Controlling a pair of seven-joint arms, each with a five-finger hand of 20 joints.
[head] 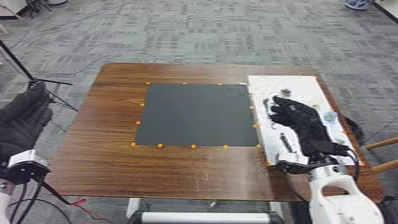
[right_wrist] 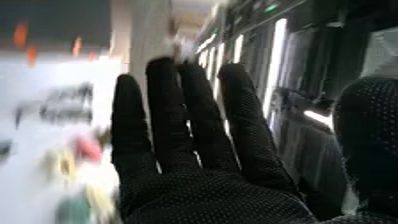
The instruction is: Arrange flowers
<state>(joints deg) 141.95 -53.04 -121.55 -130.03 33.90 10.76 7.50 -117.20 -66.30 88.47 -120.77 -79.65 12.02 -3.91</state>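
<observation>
Black-gloved at the right hand (right_wrist: 209, 195), hovers with straight fingers, grasping nothing, over the white rectangular board (head: 284, 82). Has a small pink piece (right_wrist: 89, 148) and small yellow piece (right_wrist: 65, 165), probably flowers, there; looks barely begun, arranging left.

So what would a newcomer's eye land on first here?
The dark mat in the middle of the brown table, with orange dots along its edges. Then the right hand, black against the white board at the table's right.
</observation>
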